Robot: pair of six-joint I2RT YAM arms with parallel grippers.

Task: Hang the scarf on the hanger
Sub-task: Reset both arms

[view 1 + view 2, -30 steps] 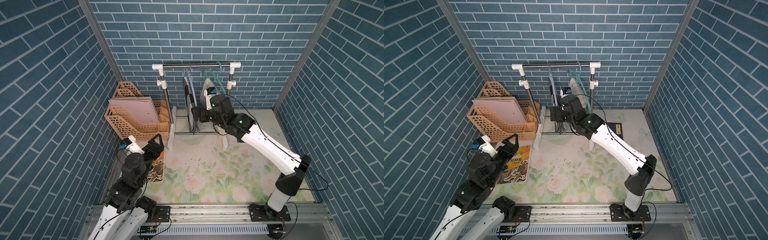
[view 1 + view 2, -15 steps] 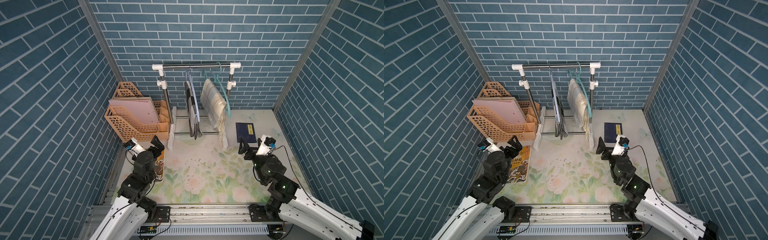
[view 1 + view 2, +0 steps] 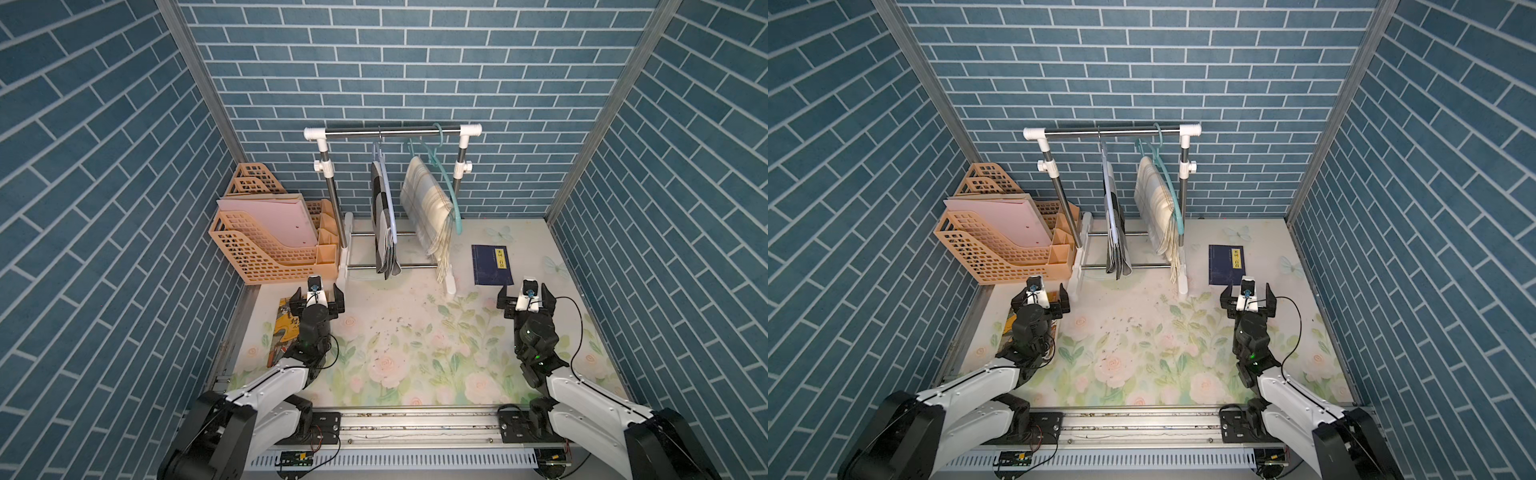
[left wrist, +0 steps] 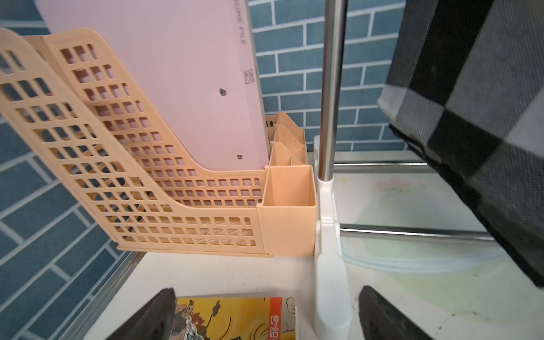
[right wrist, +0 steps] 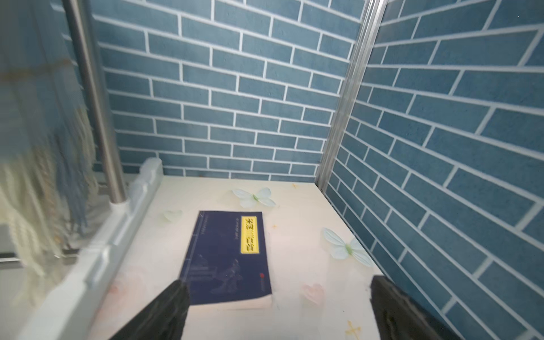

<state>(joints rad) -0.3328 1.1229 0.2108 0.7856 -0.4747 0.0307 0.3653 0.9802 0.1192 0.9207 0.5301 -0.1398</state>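
While left gripper (image 3: 316,293) and right gripper (image 3: 525,294) sit wide open, empty, I worry the cream scarf (image 3: 428,208) draped on the sloping hanger (image 3: 448,185) at the rail (image 3: 390,132) could slide off.

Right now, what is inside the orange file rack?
A pink folder stands in the file rack; its front pen cup looks empty. The folder covers much of the slots behind it.

The floral-print tabletop (image 3: 415,332) carries a navy paperback book (image 3: 491,264), a yellow illustrated book (image 3: 286,328), a peach plastic file rack (image 3: 266,257) and a white-footed steel clothes rack (image 3: 344,249).
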